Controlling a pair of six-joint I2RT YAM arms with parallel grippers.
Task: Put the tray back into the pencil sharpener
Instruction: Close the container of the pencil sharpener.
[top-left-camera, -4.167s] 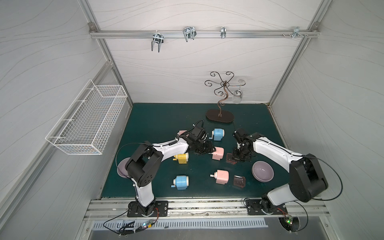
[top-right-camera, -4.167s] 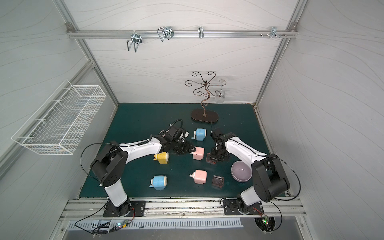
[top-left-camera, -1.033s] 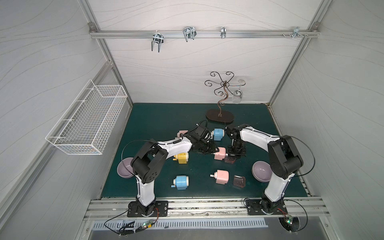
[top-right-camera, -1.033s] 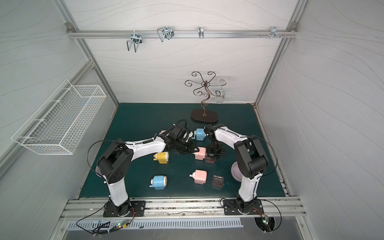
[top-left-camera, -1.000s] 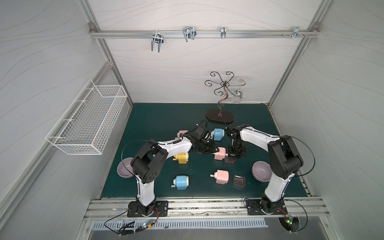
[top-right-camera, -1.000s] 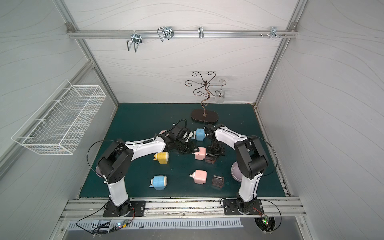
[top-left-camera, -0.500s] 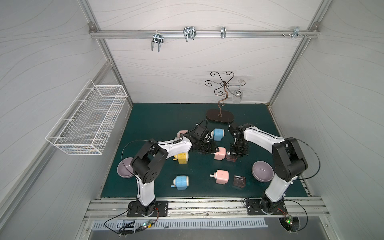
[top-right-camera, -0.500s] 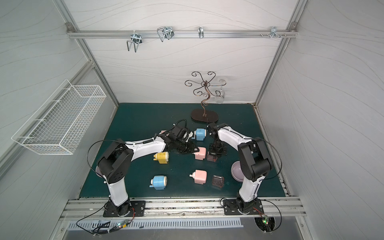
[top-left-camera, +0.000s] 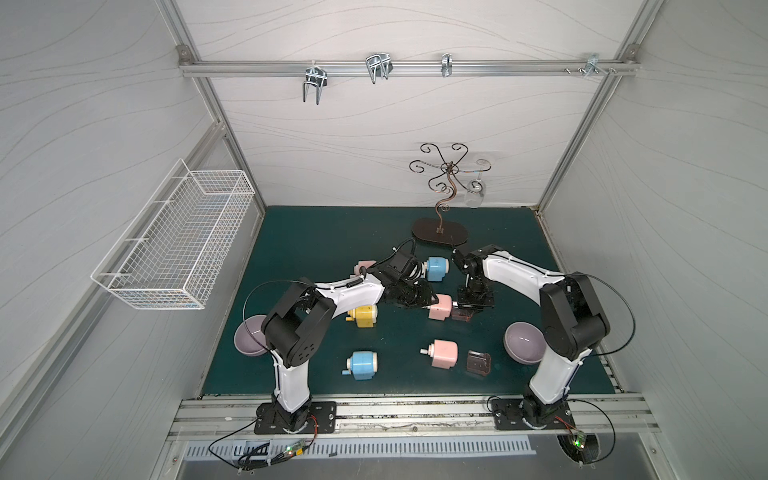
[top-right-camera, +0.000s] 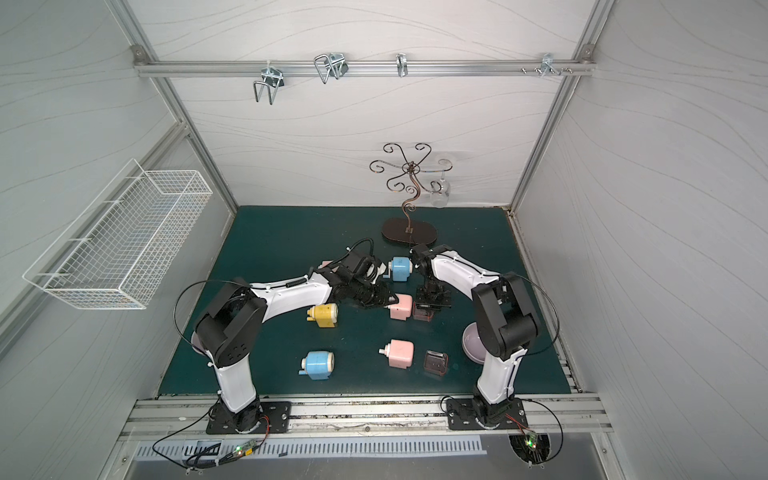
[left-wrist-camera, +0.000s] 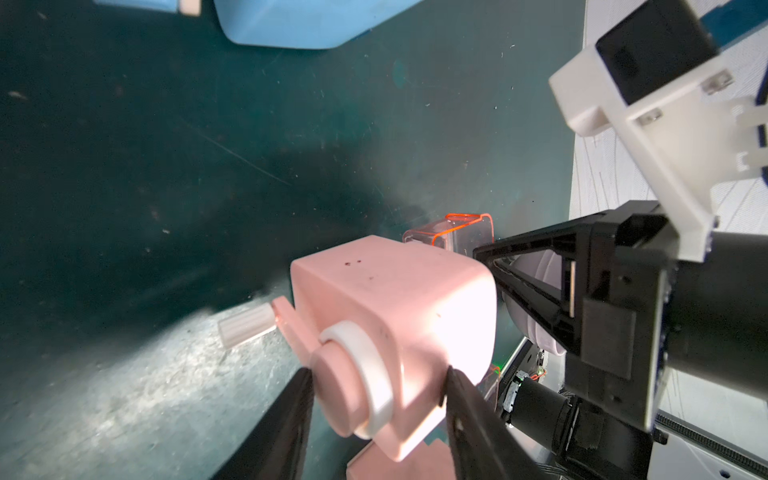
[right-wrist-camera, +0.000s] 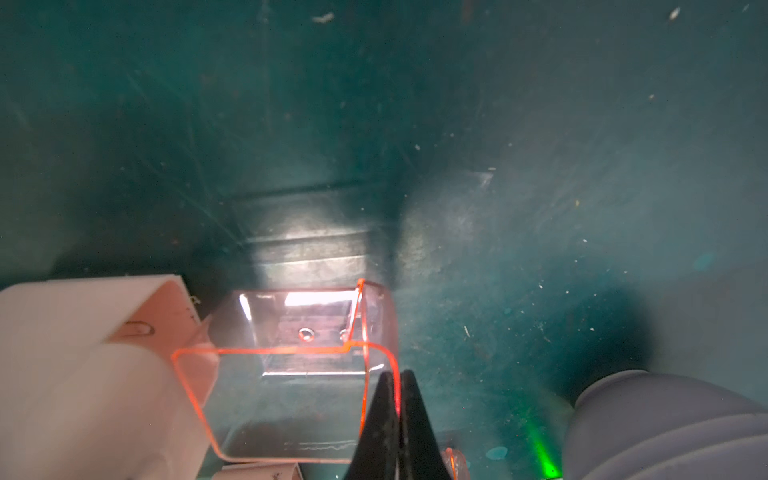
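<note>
Dark green matting (top-left-camera: 332, 237) covers the floor of a white-walled cell. Near its middle lies the tray (top-left-camera: 465, 313), a clear orange-tinted box, set end-on against the open side of the pink sharpener (top-left-camera: 440, 306). In both top views most of the tray sticks out on the side toward the right arm. In the right wrist view the tray's (right-wrist-camera: 291, 374) inner end appears to sit just inside the sharpener's (right-wrist-camera: 83, 374) mouth, though blur at that edge leaves this unsure. The right gripper (right-wrist-camera: 395, 380) points down at the tray's outer wall, its two black fingers pinched together on the thin orange rim. The left gripper (left-wrist-camera: 376, 382) reaches in from the opposite side and clamps the sharpener's (left-wrist-camera: 395, 316) body at the crank end, one finger on each flank beside the round white-ringed hub. Just behind this pair stands a blue sharpener (top-left-camera: 436, 268), and a yellow sharpener (top-left-camera: 365, 316) sits under the left forearm. Nearer the front rail lie a second pink sharpener (top-left-camera: 444, 353) with a spare tray (top-left-camera: 478, 364) just beside it and apart from it, and a second blue sharpener (top-left-camera: 363, 365). One purple bowl (top-left-camera: 524, 343) rests by the right arm's base, and another bowl (top-left-camera: 249, 341) shows partly behind the left arm. At the back stands a scrolled wire stand (top-left-camera: 439, 237) on a dark oval foot, and a white wire basket (top-left-camera: 183, 241) hangs on the left wall.
</note>
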